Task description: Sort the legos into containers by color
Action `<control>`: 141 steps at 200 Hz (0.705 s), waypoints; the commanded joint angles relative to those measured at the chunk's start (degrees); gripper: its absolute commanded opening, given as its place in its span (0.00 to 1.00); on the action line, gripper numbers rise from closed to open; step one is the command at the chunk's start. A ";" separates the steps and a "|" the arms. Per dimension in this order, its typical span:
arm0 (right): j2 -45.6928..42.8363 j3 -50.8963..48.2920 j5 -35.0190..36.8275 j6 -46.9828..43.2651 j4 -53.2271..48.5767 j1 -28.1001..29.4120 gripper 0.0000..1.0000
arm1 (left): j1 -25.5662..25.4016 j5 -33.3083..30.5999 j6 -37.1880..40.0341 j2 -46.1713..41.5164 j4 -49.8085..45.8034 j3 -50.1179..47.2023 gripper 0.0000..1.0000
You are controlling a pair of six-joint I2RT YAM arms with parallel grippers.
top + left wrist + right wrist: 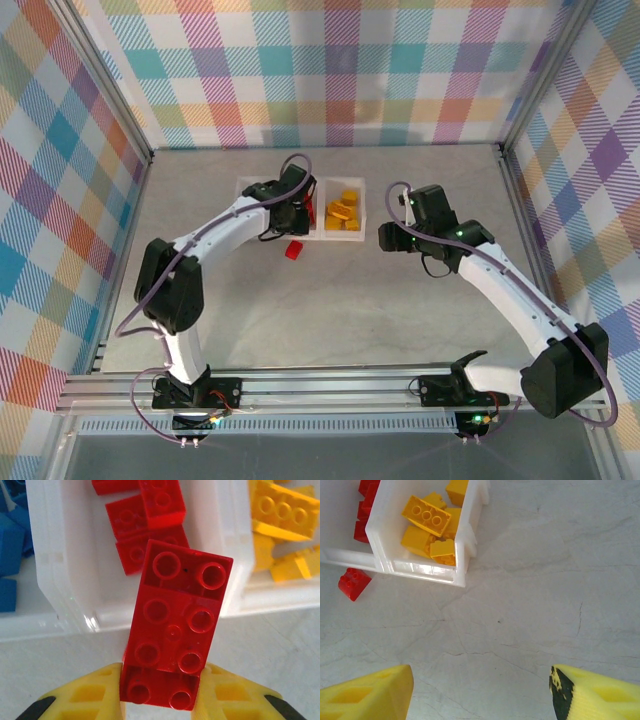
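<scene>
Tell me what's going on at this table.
Two arms are sorting bricks by colour into a three-part tray. The left claw is shut on a red brick, held by the near wall of the middle part, where other red bricks lie. The left part holds blue bricks, the right yellow bricks. A loose red brick lies on the table just outside the tray. The right claw hangs open, holding nothing.

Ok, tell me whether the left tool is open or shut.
Shut: the left tool clamps a red lego between its yellow fingers.
</scene>
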 commanded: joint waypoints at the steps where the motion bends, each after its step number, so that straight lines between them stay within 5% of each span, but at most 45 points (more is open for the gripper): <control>1: -1.64 -0.74 -2.22 1.66 0.35 -0.20 0.72 | 1.52 -0.64 1.34 4.09 -0.38 4.81 0.26; 67: -2.78 -3.57 -3.90 3.51 1.31 0.48 0.72 | 4.90 2.76 2.38 10.00 2.20 11.13 0.33; 83: -2.39 -3.75 -3.86 3.76 1.36 0.84 0.72 | 5.07 3.82 3.01 10.74 2.34 12.34 0.39; 103: -1.95 -3.68 -3.68 4.11 1.61 1.52 0.72 | 5.17 4.59 3.20 10.78 2.76 12.78 0.62; 141: -0.20 -2.87 -2.25 6.33 2.56 3.84 0.72 | 5.36 3.82 2.60 4.79 4.15 8.12 0.68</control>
